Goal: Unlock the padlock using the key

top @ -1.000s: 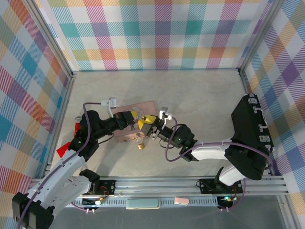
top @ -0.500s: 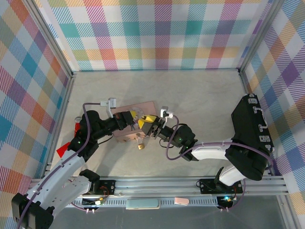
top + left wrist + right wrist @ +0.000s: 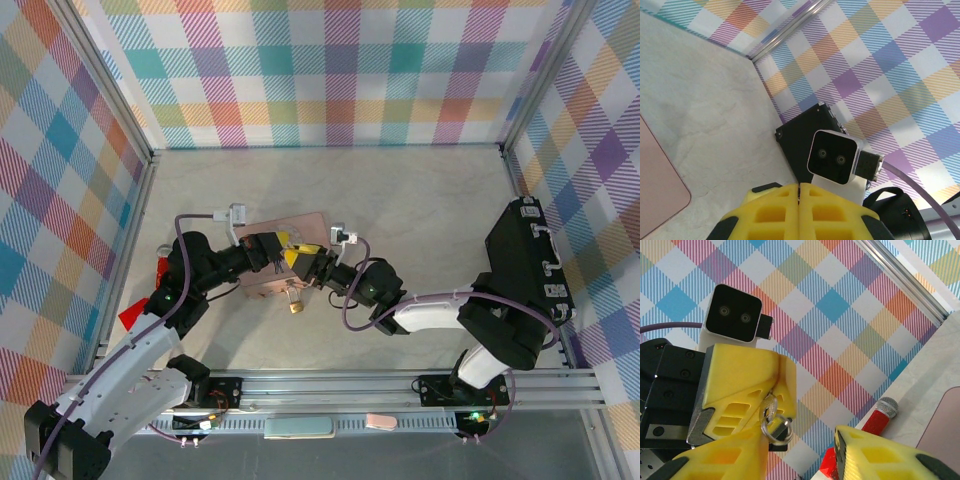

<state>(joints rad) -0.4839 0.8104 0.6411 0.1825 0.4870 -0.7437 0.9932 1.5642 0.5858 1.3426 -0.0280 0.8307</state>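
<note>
Far left: red-and-silver toy microphone [image 3: 883, 412] lies on the bench [image 3: 400, 200], by the left arm's elbow. No change there.

Left claw [image 3: 278, 246] sits over the pink tin [image 3: 300, 222], same spot as a second ago. It is clenched, yellow fingers pressed flat together in the left wrist view. The right wrist view shows what it grips: the key [image 3: 771, 405] is pinched between the finger pads with its head sticking out, and a split ring [image 3: 776, 430] hangs from it.

Padlock [image 3: 293, 303] is on the bench just near of the tin's near edge, below and between the two claws. Nothing is touching it and it hasn't moved.

Right claw [image 3: 302, 262] is what changed: it has shifted left and is now right up against the left claw's tips, with the forearm following. Its fingers stand apart and hold nothing. In its own camera the ring hangs just above the tip of one finger [image 3: 725, 460]; I can't tell whether they touch.

Far right: black case [image 3: 525, 280], unchanged.
</note>
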